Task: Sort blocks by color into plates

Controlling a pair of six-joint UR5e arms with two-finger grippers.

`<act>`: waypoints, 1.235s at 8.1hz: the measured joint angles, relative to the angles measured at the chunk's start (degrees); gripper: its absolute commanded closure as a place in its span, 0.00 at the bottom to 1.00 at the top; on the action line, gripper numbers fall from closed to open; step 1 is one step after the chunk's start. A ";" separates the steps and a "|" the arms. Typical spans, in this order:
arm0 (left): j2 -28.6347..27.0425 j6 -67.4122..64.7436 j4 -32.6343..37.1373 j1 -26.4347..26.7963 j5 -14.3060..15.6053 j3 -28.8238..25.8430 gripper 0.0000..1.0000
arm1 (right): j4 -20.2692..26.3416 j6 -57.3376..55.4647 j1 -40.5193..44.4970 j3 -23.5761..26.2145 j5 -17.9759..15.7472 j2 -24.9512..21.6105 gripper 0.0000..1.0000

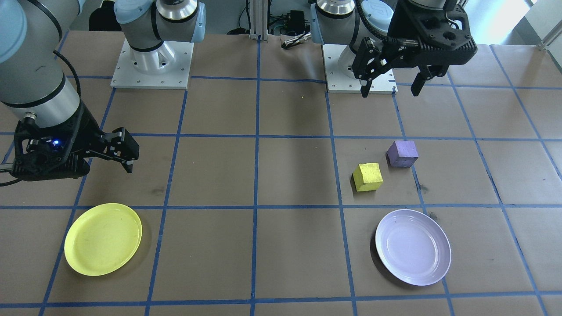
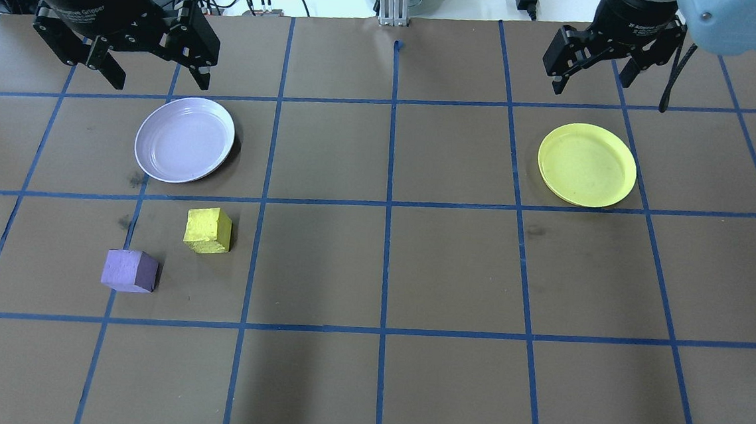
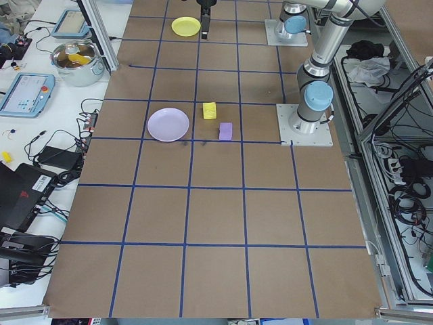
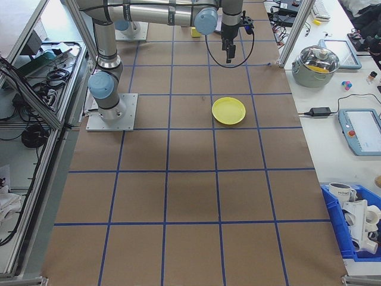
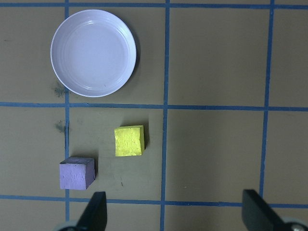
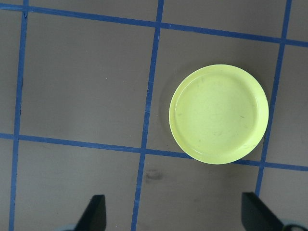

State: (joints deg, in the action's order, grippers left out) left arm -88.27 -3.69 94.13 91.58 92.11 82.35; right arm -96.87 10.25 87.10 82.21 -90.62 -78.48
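Note:
A yellow block (image 2: 208,230) and a purple block (image 2: 128,270) rest on the brown table, a little apart, on the robot's left half. Beyond them lies the empty lavender plate (image 2: 185,139). The empty yellow plate (image 2: 587,165) lies on the right half. My left gripper (image 2: 161,84) hangs open, high over the table near the yellow block. From its wrist view I see both blocks (image 5: 129,141) (image 5: 76,173) and that plate (image 5: 93,53). My right gripper (image 2: 589,87) is open too, holding nothing, above the yellow plate (image 6: 219,114).
Blue tape lines cross the brown table cover. Both arm bases (image 1: 151,66) (image 1: 360,74) are bolted along the robot's edge. Off the table's far side sit a metal pot (image 4: 321,62), tablets, cables and a blue bin (image 4: 357,229).

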 measured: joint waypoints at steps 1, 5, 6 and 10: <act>0.01 0.00 0.00 -0.01 -0.02 0.00 0.00 | 0.20 0.02 0.00 0.03 -0.24 -0.08 0.00; -0.75 2.66 -0.02 -2.63 -0.60 -0.05 0.00 | 0.48 0.12 -0.06 0.08 -0.86 -0.09 0.00; -1.54 6.79 0.00 -4.86 -0.55 0.22 0.00 | 0.47 0.15 -0.07 0.07 -0.90 -0.05 0.00; -4.35 25.06 -2.20 -19.22 0.39 9.58 0.00 | 0.45 0.13 -0.09 0.15 -0.96 -0.13 0.00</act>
State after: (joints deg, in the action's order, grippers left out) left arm -92.62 21.37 91.93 72.36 92.50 91.93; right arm -96.42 10.38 87.01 82.35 -91.58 -78.61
